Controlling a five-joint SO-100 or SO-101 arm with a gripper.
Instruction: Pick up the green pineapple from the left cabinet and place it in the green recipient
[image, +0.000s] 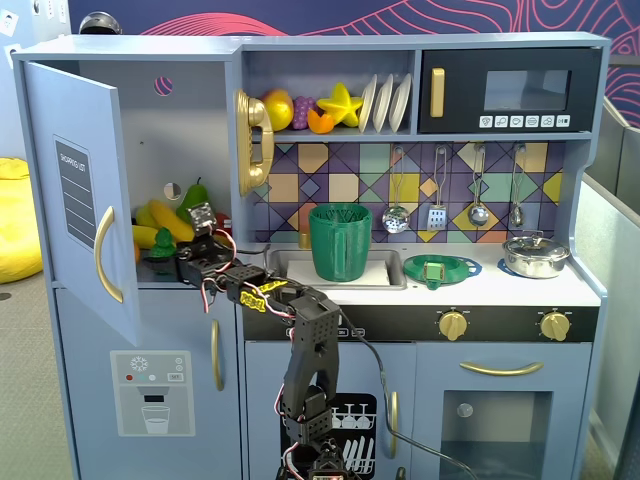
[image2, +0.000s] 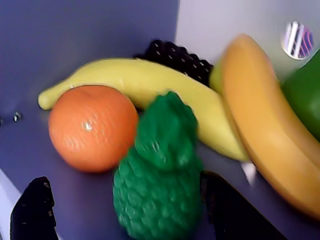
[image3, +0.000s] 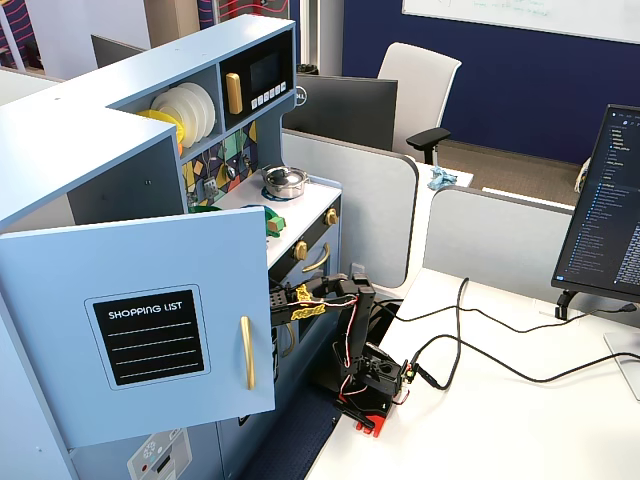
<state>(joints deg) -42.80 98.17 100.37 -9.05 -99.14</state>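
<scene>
Tool (image2: 125, 210) reaches into the left cabinet (image: 75, 190), jaws spread wide either side of the green pineapple (image2: 159, 175), not gripping yet. Grasp, lift and carry right to the green recipient (image: 340, 242) on the counter (image: 520, 285) all remain.

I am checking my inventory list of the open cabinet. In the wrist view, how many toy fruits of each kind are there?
Plastic toy bananas: 2, a pale yellow banana and an orange-yellow banana
Round orange toy fruit: 1
Bumpy green toy pineapple: 1
Dark bumpy grape bunch: 1
Smooth green pear, cut off at the edge: 1
Yellow-green fruit, partly hidden behind the bananas: 1
Total: 7
</scene>
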